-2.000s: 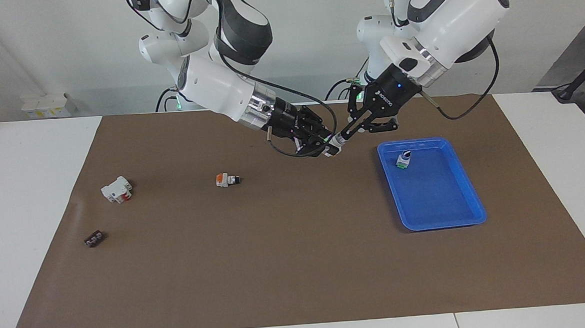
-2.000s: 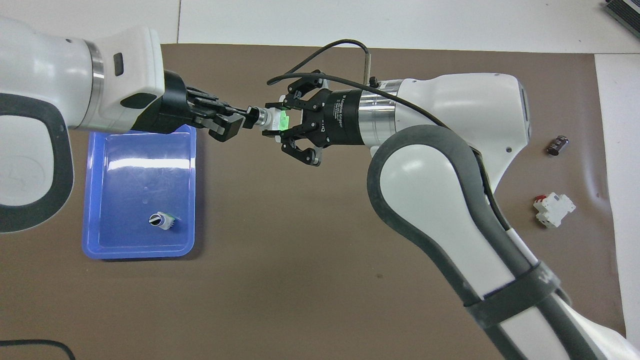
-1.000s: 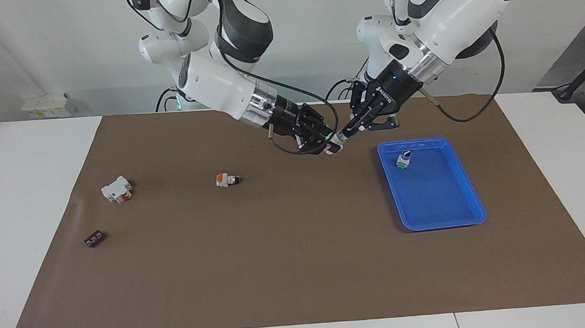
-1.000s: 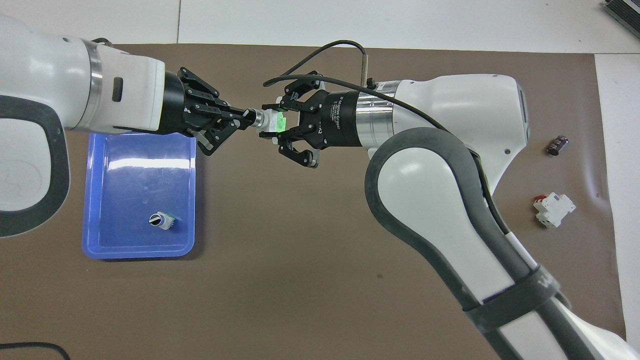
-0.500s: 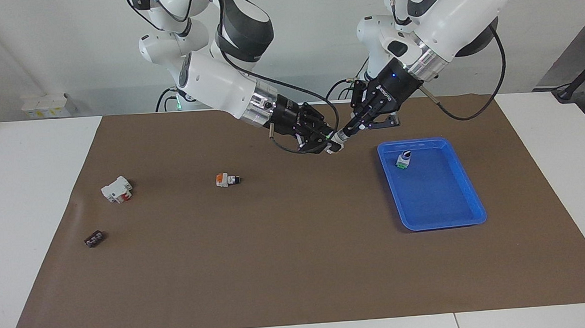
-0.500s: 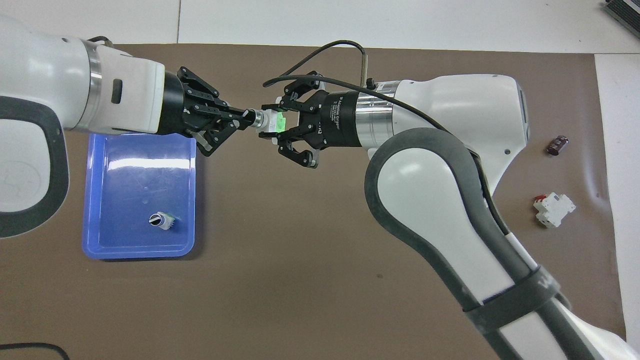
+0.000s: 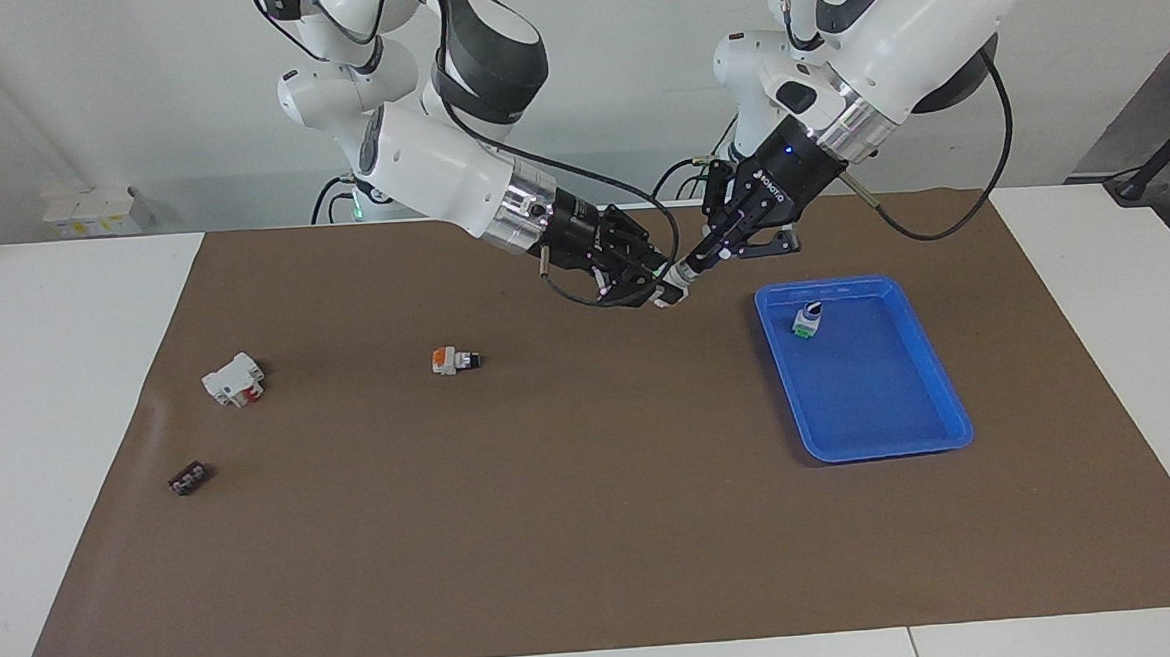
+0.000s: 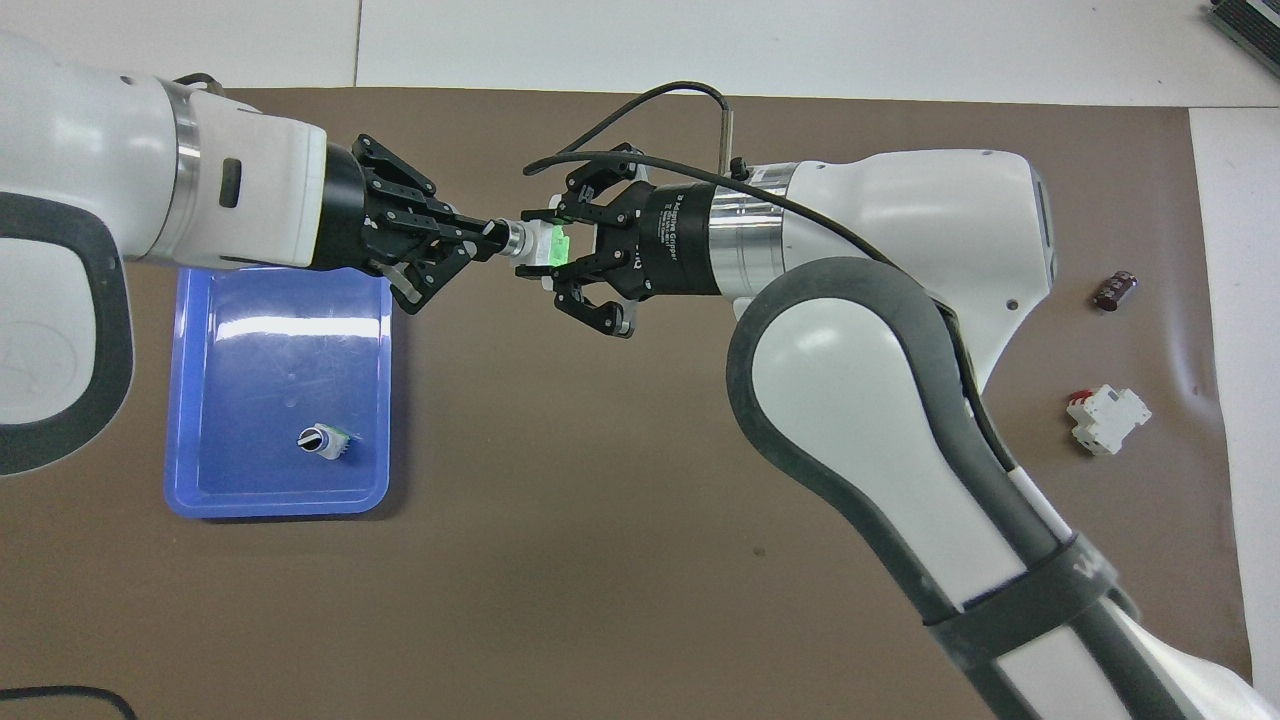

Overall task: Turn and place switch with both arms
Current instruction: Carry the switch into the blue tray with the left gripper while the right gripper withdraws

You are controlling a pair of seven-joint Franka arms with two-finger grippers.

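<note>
Over the last two seconds the left arm's wrist has rolled while its gripper (image 8: pixel 487 229) stays pinched on the black knob of the switch (image 8: pixel 535 245). The right gripper (image 8: pixel 562 249) keeps the switch's white and green body clamped. Both arms have barely shifted otherwise. In the last half second almost nothing moved, so the twist looks finished or nearly so. That suggests the turning half of the task is about done and the placing is still ahead.

The switch hangs in the air between the two grippers, over the brown mat, toward the edge of the counter away from the robots and just beside the blue tray (image 7: pixel 939 390). It is tilted, knob end up. Its black knob and silvery collar point toward the left gripper; its bright green base sits inside the right gripper's fingers.

A twin switch (image 7: pixel 807 320) already stands in the tray, in the corner nearest the robots. An orange-based switch (image 7: pixel 453 359), a white block with red (image 7: pixel 234 379) and a small dark part (image 7: pixel 188 478) lie on the mat toward the right arm's end of the counter.
</note>
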